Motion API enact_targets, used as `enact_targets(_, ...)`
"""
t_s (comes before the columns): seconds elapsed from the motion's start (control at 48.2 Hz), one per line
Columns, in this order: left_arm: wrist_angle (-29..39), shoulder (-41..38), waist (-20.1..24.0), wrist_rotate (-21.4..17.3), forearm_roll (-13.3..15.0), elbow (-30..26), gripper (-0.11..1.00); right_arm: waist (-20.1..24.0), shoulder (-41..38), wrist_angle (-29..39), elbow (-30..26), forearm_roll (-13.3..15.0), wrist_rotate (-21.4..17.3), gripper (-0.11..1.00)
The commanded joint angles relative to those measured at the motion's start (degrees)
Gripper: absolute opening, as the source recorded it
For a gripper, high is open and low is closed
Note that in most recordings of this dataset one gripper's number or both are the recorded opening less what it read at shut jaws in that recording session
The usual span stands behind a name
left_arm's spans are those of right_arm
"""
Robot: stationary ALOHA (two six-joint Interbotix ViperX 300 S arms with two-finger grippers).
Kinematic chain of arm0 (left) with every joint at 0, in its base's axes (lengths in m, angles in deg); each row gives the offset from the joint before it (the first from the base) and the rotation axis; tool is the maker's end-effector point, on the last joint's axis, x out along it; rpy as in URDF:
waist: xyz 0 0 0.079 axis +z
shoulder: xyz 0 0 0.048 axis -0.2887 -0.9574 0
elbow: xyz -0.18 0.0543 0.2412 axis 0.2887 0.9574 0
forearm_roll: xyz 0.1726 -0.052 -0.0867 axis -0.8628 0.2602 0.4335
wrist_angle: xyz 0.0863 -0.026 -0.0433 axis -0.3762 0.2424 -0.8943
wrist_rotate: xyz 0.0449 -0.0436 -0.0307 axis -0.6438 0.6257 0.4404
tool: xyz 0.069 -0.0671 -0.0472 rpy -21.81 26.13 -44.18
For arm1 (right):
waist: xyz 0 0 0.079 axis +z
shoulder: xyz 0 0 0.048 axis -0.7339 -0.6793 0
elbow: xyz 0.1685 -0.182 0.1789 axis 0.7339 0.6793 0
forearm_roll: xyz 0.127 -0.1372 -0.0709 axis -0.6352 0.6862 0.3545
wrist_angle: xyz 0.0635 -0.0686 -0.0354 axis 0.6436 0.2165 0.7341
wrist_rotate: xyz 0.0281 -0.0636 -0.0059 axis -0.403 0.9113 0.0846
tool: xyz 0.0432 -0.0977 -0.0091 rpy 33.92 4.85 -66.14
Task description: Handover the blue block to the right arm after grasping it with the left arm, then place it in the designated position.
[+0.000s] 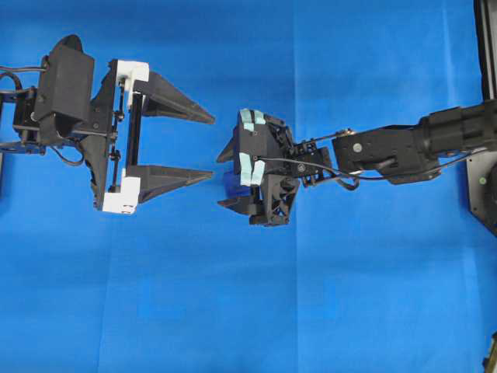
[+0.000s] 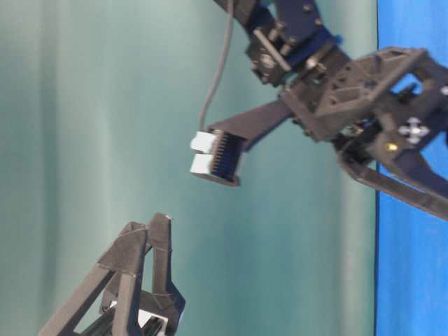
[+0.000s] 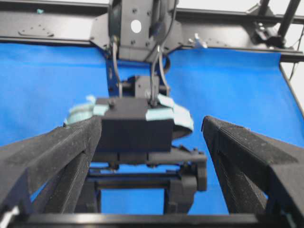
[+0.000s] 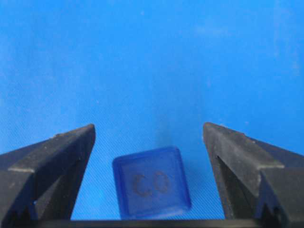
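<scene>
Facing up, blue block reads "CO".

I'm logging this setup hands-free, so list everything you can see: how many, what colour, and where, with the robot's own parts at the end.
blue block: one, dark blue, lying on the cloth between the right gripper's spread fingers, touching neither.
cloth: one, bright blue, covering the whole work surface.
backdrop: one, teal-green, seen in the table-level view.
frame rails: black, along the far edge of the cloth in the left wrist view.
left gripper: one, black fingers on white brackets, left of centre, open and empty.
right gripper: one, black with mint-green pads, centre, pointing down over the block, open.
</scene>
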Motion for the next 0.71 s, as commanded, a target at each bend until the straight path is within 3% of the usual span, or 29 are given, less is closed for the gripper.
enact_targets(0.0, -0.3, 0.9, -0.3, 0.0, -0.1, -1.5, 0.92, 0.0, 4.0, 1.9, -0.3, -0.1, 0.0, 0.81)
enact_targets(0.685, -0.3, 0.9, -0.3, 0.0, -0.1, -1.7, 0.92, 0.9, 31.3, 16.4, 6.0, 0.1, 0.1, 0.8)
